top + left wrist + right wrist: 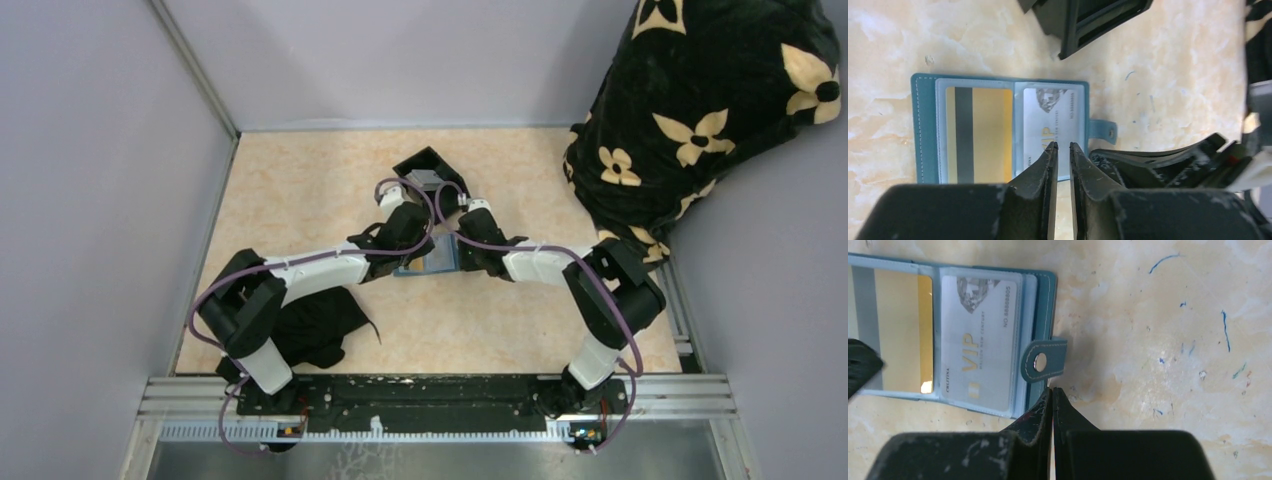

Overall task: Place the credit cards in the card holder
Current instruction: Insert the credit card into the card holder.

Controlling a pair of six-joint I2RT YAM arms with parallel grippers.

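Mid-desk the card holder lies open, both credit cards sleeved. Left tool, barely parted and empty, hovers at the silver card; right tool pinched shut by the snap tab. Any snag could drag a card out.

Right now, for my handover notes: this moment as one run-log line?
teal-blue squarish card holder: open | tan-yellow flat card: sleeved | grey-silver flat card: sleeved | left pincer: slightly open over card holder | right pincer: shut by snap tab

Bright, even light, soft shadows.
Glare shone on the yellow card inside the card holder; a faint shadow lay just beside it.
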